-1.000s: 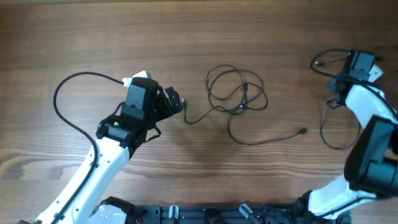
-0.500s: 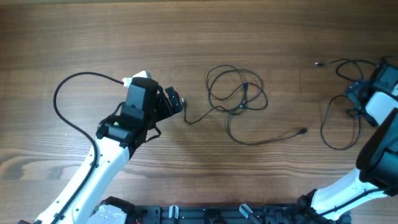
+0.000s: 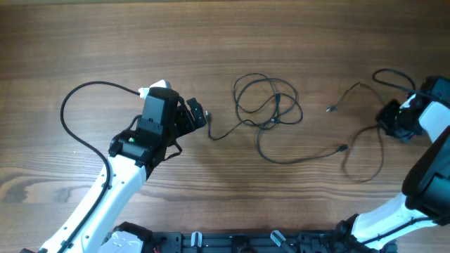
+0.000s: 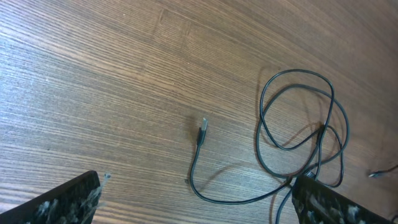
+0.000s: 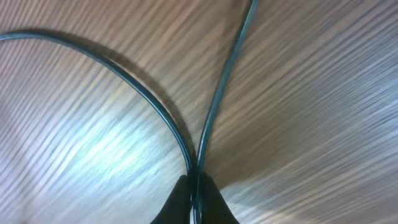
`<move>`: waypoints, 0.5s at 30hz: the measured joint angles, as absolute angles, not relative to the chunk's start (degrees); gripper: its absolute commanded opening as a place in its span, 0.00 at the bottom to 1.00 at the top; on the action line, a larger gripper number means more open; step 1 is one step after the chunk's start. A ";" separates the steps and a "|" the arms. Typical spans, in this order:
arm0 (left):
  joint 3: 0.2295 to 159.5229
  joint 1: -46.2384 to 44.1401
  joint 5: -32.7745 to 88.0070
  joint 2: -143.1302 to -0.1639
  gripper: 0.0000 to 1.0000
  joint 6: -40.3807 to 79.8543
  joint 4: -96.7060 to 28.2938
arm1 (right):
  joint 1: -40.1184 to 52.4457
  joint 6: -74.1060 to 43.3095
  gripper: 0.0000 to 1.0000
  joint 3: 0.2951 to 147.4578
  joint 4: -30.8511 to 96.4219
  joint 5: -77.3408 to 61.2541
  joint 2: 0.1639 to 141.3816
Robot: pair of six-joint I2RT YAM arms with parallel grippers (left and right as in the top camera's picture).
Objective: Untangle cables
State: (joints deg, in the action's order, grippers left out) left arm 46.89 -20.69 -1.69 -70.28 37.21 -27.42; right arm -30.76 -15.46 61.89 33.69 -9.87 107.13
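Note:
Two thin dark cables lie on the wooden table. One is a loose bunch of loops [image 3: 275, 118] at the centre, with one tail ending in a plug [image 3: 342, 147] and the other tail [image 3: 211, 136] just in front of my left gripper [image 3: 202, 117]. That gripper is open; in the left wrist view the loops [image 4: 323, 127] and a plug end [image 4: 202, 130] lie ahead of its wide-apart fingers [image 4: 68, 198]. The second cable lies at the right, its plug [image 3: 329, 108] pointing left. My right gripper [image 3: 391, 121] is shut on it; two strands [image 5: 211, 118] run out from the pinched fingertips [image 5: 180, 202].
A thicker black arm cable [image 3: 70, 112] arcs over the table left of the left arm. The right arm's white links [image 3: 429, 169] stand along the right edge. The arm bases run along the front edge [image 3: 232, 242].
The right gripper came down toward the front, shut on the right cable and pulled it; that cable's plug end slid left and nearer. The left arm and the centre bunch stayed still.

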 measured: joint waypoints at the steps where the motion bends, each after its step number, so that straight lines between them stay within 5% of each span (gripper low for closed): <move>1: 46.89 -20.69 -1.69 -70.28 1.00 37.21 -27.42 | -30.48 -15.40 0.05 60.99 34.96 -12.99 106.26; 10: 46.89 -20.69 -1.69 -70.28 1.00 37.21 -27.42 | -28.38 -14.68 0.05 59.53 32.10 -23.75 64.51; 15: 46.89 -20.69 -1.69 -70.28 1.00 37.21 -27.42 | -28.21 -12.43 0.07 60.03 33.43 -20.16 56.82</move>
State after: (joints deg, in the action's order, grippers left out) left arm 46.89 -20.69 -1.69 -70.28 37.21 -27.42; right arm -28.21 -12.43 60.03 33.43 -20.16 56.82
